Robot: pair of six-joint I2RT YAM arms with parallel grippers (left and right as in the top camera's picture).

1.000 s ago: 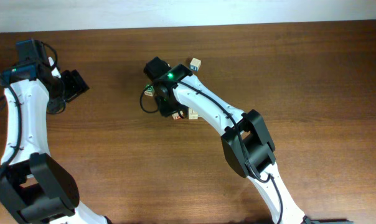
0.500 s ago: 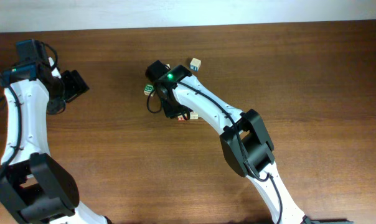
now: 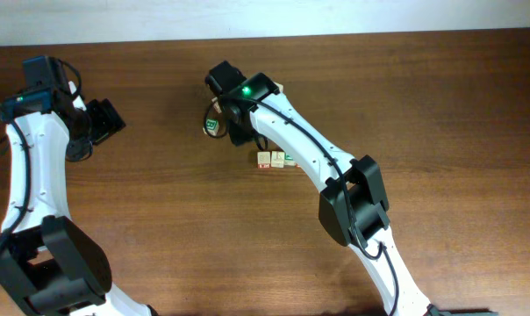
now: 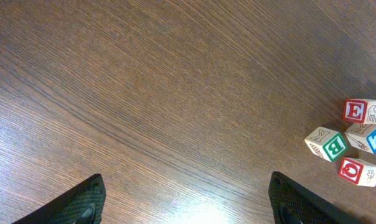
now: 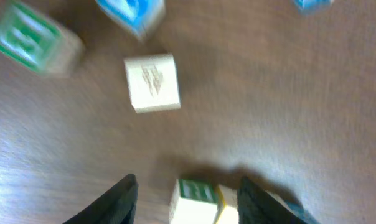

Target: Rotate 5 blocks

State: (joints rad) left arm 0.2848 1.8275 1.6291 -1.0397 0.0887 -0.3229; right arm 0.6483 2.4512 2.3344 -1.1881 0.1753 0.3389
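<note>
The blocks lay clustered on the table (image 3: 440, 105) toward its far edge, beneath the right arm (image 3: 291, 140). Overhead, at least four blocks (image 3: 276, 160) formed a touching row. A green-faced block (image 3: 214, 125) sat apart from them, just beside the right wrist, its lettering too small to read.

The left wrist view gave legible faces: a red "E" block (image 4: 364, 111), a green "B" block (image 4: 325, 144), a blue-lettered block (image 4: 370, 138) reading roughly "Z", and a red-ringed block (image 4: 357, 171) marked "O" or "Q". All four were crowded together.

The right wrist view was blurred and no letter could be read. There the right gripper (image 5: 187, 186) stood partly spread and empty, well above a green-topped block (image 5: 194, 198), with a gap showing beside one finger. A cream block (image 5: 152, 83) lay ahead of it.

The left gripper (image 4: 187, 199) stood wide and empty over bare wood, well apart from the cluster, with open table around it.
</note>
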